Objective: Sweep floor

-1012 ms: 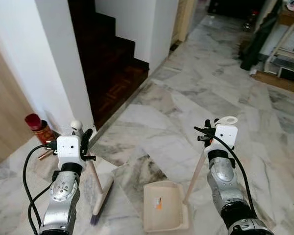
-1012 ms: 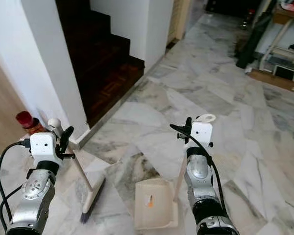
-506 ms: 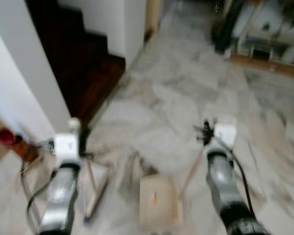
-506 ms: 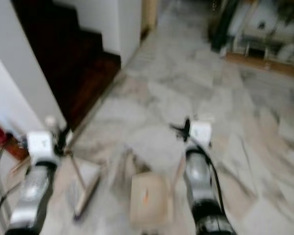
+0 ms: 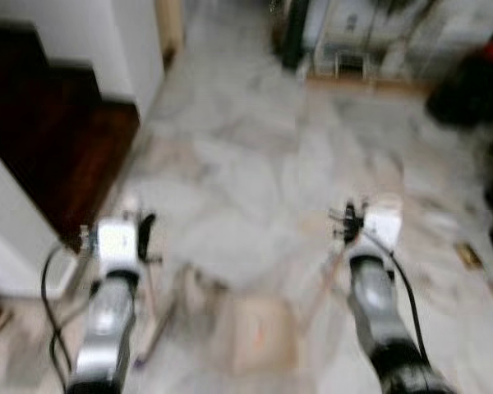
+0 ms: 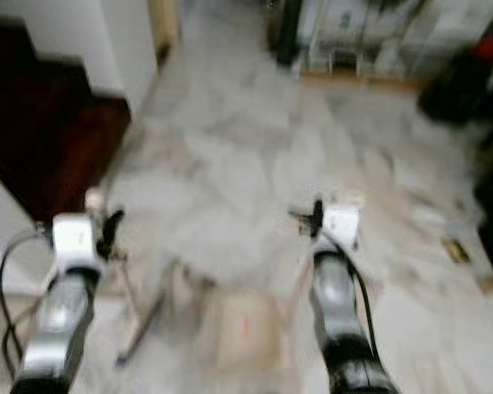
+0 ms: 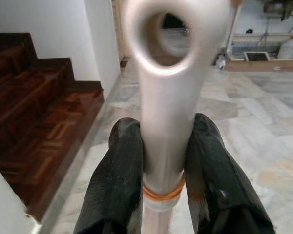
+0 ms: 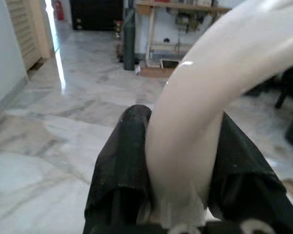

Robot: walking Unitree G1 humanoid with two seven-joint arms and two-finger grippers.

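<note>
Both eye views are blurred. My left gripper (image 5: 137, 235) is shut on the pale broom handle (image 7: 166, 92), black fingers (image 7: 119, 161) pressed on both sides of it. The broom head (image 5: 152, 341) rests on the marble floor below. My right gripper (image 5: 355, 225) is shut on the cream dustpan handle (image 8: 195, 117), which curves over its fingers (image 8: 127, 156). The beige dustpan (image 5: 255, 335) sits on the floor between my two arms.
Dark wooden stairs (image 5: 57, 131) and a white wall (image 5: 16, 222) stand to my left. Shelves and clutter (image 5: 370, 33) line the far side, with dark objects (image 5: 468, 90) at the right. A small item (image 5: 468, 254) lies on the floor to the right.
The whole view has swung to the right, so the stairs slid left and the red can left the picture. Both grippers keep their hold on broom and dustpan.
</note>
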